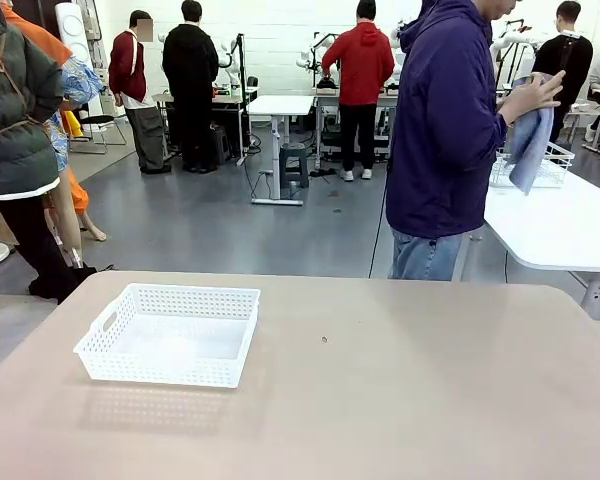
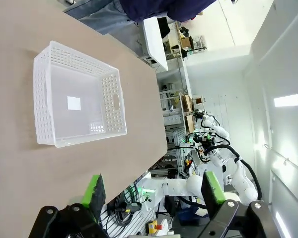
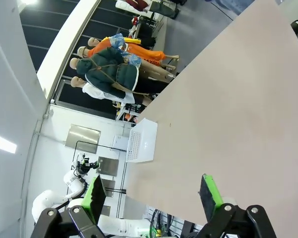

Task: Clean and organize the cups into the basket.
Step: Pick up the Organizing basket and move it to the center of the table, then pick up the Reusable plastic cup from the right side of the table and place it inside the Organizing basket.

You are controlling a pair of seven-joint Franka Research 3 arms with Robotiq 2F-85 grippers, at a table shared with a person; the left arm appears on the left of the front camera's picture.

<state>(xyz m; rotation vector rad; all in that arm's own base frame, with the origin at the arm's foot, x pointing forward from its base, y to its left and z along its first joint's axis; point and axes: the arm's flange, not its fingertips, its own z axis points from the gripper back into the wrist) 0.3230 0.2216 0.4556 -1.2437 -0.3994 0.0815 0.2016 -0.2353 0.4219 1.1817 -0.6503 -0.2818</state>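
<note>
Sitting empty at eight o'clock on the surface (image 1: 400,380), the basket (image 1: 195,291) faces a person (image 1: 445,130) at one o'clock holding a blue cloth (image 1: 532,140). The left hand (image 2: 153,191) stands open, basket at eleven o'clock. The right hand (image 3: 153,193) is open too, basket distant at twelve o'clock, so a long carry could clip its rim.

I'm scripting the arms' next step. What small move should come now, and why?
Probably just wait, left gripper and right gripper with jaws open, ready for a handover. The basket holds nothing yet, and the person at the far side has a hand on a blue cloth, perhaps wiping something.
</note>
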